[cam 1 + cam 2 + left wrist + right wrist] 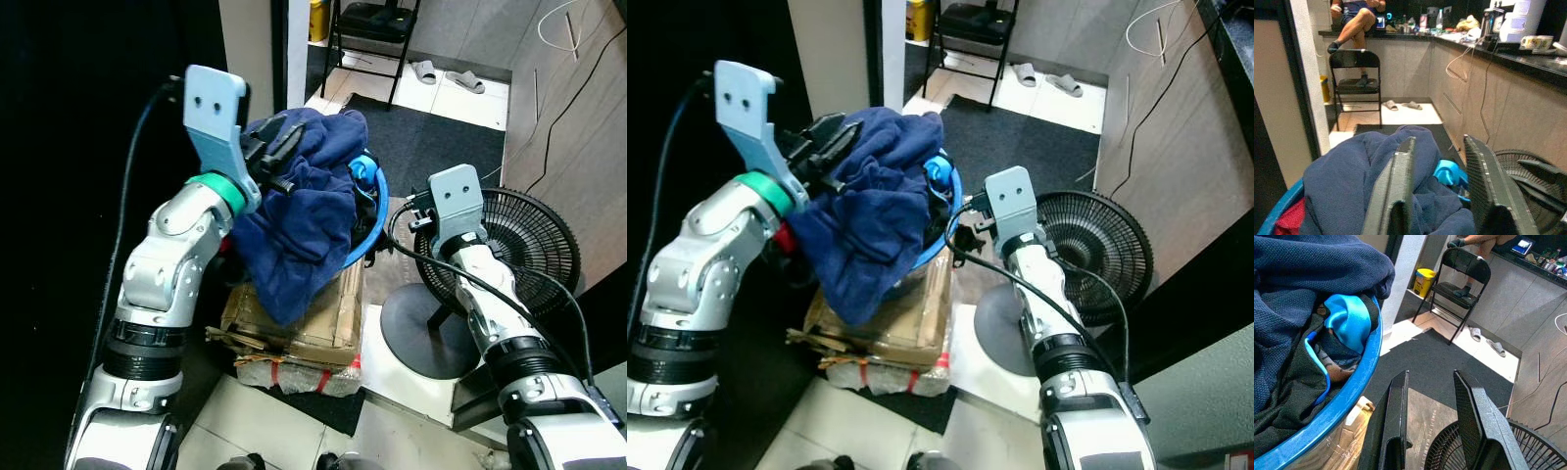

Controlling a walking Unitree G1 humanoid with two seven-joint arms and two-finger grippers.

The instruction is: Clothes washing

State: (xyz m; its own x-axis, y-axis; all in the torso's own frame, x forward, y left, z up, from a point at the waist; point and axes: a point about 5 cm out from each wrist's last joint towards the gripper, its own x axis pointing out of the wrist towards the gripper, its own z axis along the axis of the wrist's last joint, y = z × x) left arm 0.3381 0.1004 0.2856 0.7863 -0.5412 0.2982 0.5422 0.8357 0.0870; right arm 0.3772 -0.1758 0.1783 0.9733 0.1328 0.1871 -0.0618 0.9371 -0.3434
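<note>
- Your left hand sits at the top of the heaped dark blue knitted garment, fingers spread with cloth below and beyond them, not yet pinched; it looks placed for a grab on the pile.
- That garment spills over the round blue plastic laundry basin, which rests on a worn cardboard box on the floor.
- Your right hand hangs just beside the basin's rim, fingers parted and empty, likely ready to steady it.
- Mind the black floor fan close under your right arm, and its cable.
- Beyond stand a black folding chair and grey slippers; a person sits on the bench behind.
</note>
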